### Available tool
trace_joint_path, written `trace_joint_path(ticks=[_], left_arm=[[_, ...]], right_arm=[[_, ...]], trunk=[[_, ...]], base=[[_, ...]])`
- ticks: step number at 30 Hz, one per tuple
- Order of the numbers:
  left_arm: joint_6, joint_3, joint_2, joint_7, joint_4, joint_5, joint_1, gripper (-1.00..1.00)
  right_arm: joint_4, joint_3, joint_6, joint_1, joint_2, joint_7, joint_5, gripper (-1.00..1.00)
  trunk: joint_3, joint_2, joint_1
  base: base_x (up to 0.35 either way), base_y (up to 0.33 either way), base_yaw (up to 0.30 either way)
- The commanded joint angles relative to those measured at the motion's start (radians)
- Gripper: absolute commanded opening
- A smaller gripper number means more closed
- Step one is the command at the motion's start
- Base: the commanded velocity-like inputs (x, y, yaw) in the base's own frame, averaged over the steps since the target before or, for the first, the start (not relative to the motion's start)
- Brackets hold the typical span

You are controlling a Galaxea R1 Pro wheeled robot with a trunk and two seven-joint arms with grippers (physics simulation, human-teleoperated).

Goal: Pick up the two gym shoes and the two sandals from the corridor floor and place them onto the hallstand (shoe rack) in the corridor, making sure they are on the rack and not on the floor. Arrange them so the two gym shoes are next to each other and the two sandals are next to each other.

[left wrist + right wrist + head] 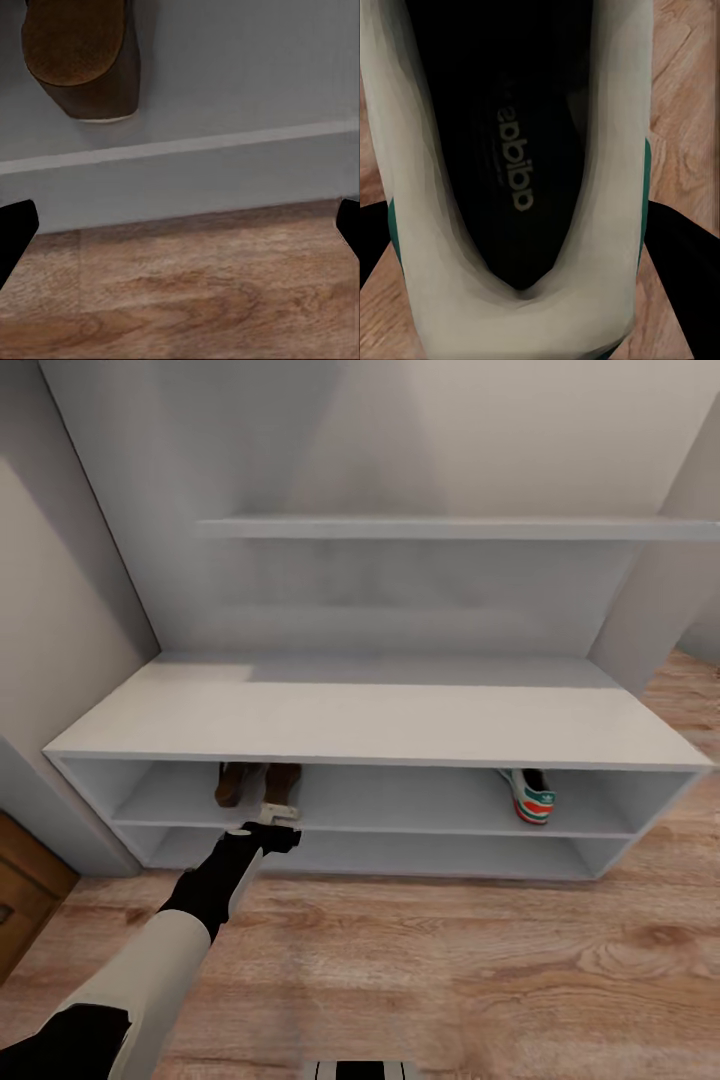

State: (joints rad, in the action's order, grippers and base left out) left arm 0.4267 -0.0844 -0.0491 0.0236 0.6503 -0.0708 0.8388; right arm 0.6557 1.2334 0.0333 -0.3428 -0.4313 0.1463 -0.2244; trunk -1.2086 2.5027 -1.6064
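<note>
Two sandals (255, 783) side by side on hallstand (380, 722) upper shelf, left end; one gym shoe (530, 796) on same shelf, right end, heel outward. Left hand (268, 830) at shelf lip just in front of sandals, fingers (16, 232) wide apart, empty. Second gym shoe (517, 180) directly under right wrist camera, over corridor floor (450, 960), long axis along right hand (529, 247). Right fingers flank its sides; clamped or not, cannot tell. Judged next: carry it to shelf beside its mate.
</note>
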Motion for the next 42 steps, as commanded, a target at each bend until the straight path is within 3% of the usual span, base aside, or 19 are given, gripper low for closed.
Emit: trace_joint_path(ticks=[1, 12, 15, 16, 20, 21, 24, 28, 29, 32, 33, 36, 39, 42], left_arm=[[0.006, 0.000, 0.000, 0.002, 0.002, -0.007, 0.000, 1.00], [-0.013, -0.002, 0.000, 0.002, 0.003, -0.005, -0.002, 1.00], [-0.101, -0.002, 0.002, 0.004, -0.003, -0.006, -0.017, 1.00], [-0.170, 0.000, 0.004, 0.008, -0.006, -0.006, -0.049, 1.00], [-0.346, 0.013, 0.012, 0.027, 0.001, 0.002, -0.190, 1.00], [-0.402, 0.015, 0.022, 0.060, 0.003, 0.005, -0.235, 1.00], [-0.488, 0.017, 0.048, 0.155, 0.003, 0.007, -0.299, 1.00], [-0.587, 0.044, 0.113, 0.303, 0.000, 0.042, -0.378, 1.00], [-0.608, 0.058, 0.134, 0.350, -0.004, 0.064, -0.397, 1.00], [-0.642, 0.100, 0.221, 0.569, -0.010, 0.160, -0.459, 1.00], [-0.648, 0.125, 0.271, 0.704, -0.013, 0.220, -0.481, 1.00], [-0.649, 0.162, 0.332, 0.872, -0.038, 0.283, -0.494, 1.00], [-0.646, 0.199, 0.356, 0.958, -0.052, 0.301, -0.497, 1.00], [-0.646, 0.223, 0.359, 0.978, -0.055, 0.304, -0.498, 1.00]], right_arm=[[-0.001, 0.008, 0.003, -0.002, 0.000, 0.009, -0.010, -1.00], [0.000, 0.008, 0.005, -0.001, 0.000, 0.009, -0.010, -1.00], [0.000, 0.008, 0.005, -0.002, 0.000, 0.009, -0.010, -1.00], [0.000, 0.008, 0.005, -0.002, 0.000, 0.009, -0.010, -1.00], [-0.001, 0.007, 0.005, -0.002, 0.001, 0.009, -0.011, -1.00], [-0.009, 0.007, 0.005, -0.002, 0.003, 0.009, -0.011, -1.00], [-0.036, 0.007, 0.012, -0.002, 0.004, 0.009, -0.012, -1.00], [-0.054, 0.007, 0.035, -0.002, 0.005, 0.009, -0.012, -1.00], [-0.056, 0.007, 0.039, -0.002, 0.005, 0.009, -0.012, -1.00], [-0.060, 0.006, 0.045, -0.002, 0.005, 0.009, -0.012, -1.00], [-0.060, 0.006, 0.046, -0.002, 0.005, 0.009, -0.012, -1.00], [-0.060, 0.005, 0.046, -0.002, 0.005, 0.009, -0.012, -1.00], [-0.060, 0.005, 0.046, -0.002, 0.006, 0.013, -0.011, -1.00], [-0.055, 0.004, 0.047, -0.002, 0.006, 0.015, -0.009, -1.00]], trunk=[[-0.001, 0.000, 0.001], [-0.001, 0.000, 0.001], [-0.001, 0.000, 0.001], [-0.001, 0.000, 0.001], [-0.001, 0.000, 0.001], [-0.001, 0.000, 0.001], [-0.001, 0.000, 0.001], [-0.001, 0.000, 0.001], [-0.001, 0.000, 0.001], [-0.001, 0.000, 0.001], [-0.001, 0.000, 0.001], [-0.001, 0.000, 0.001], [-0.001, 0.000, 0.001], [-0.001, 0.000, 0.001]], base=[[-0.203, -0.222, 0.000], [-0.180, -0.235, 0.000], [-0.177, -0.226, 0.000], [-0.153, -0.169, 0.000], [-0.082, -0.064, 0.000], [-0.017, -0.012, 0.000], [-0.008, -0.006, 0.000], [-0.002, -0.002, 0.000], [0.000, 0.000, 0.000], [0.000, 0.000, 0.000], [0.000, 0.000, 0.000], [0.000, 0.000, 0.000], [0.000, 0.000, 0.000], [0.000, 0.000, 0.000]])
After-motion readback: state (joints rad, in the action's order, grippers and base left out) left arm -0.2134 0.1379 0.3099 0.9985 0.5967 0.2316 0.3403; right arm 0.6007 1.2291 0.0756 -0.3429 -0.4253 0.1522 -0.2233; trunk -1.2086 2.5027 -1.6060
